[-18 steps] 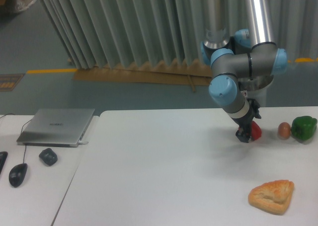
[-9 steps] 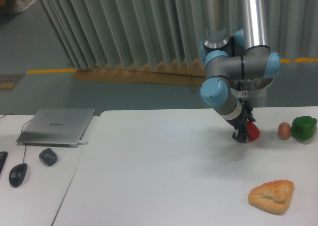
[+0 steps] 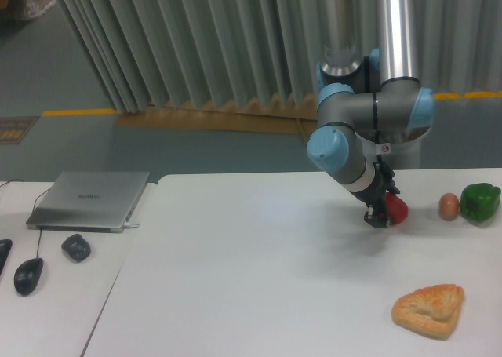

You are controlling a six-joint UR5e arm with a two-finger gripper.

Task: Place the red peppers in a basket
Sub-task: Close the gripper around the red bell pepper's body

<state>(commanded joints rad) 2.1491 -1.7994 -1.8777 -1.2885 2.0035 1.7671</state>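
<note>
White table [image 3: 259, 263] by the grey curtain | claw [image 3: 379, 216] closed on 1 red pepper [image 3: 395, 209], held just above the surface | pepper bulges to the claw's right, toward egg [image 3: 448, 206] and green pepper [image 3: 479, 201] | no basket in view

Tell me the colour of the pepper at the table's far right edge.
Green. The green bell pepper sits right of the small brown egg, clearest in the fixed camera view.

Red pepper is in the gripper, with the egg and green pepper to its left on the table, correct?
Not quite. The camera view shows the egg and green pepper to the right of the red pepper, which the gripper holds.
</note>
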